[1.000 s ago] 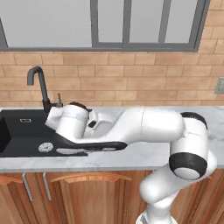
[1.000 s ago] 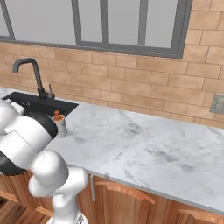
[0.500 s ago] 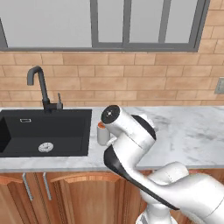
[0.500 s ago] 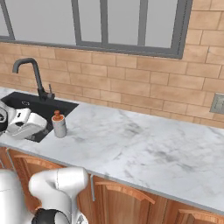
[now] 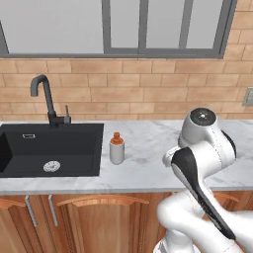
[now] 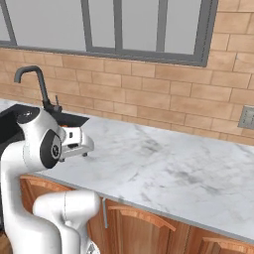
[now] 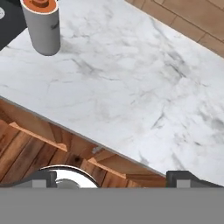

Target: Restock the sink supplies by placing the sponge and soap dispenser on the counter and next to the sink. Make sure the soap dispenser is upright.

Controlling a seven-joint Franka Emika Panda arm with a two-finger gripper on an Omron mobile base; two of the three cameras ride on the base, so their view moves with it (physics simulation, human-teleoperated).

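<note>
The soap dispenser [image 5: 117, 149], a small white bottle with an orange pump, stands upright on the counter [image 5: 148, 170] just right of the black sink [image 5: 49, 143]. In the hand view the soap dispenser [image 7: 42, 27] sits at the top left, with a corner of the sink [image 7: 6, 22] beside it. My gripper [image 7: 114, 178] is open and holds nothing. It hangs above the counter's [image 7: 131, 74] front edge, well apart from the bottle. The sponge is out of view.
A black curved faucet [image 5: 44, 94] rises behind the sink. Bare marbled counter [image 6: 173, 168] stretches to the right. A wall outlet [image 6: 246, 117] sits on the brick backsplash. Wooden cabinet doors [image 5: 74, 217] with handles run below the counter edge.
My arm has swung from over the sink and the dispenser to the right and back toward the counter's front edge. The dispenser has stayed in place and upright. The jaws stay open.
</note>
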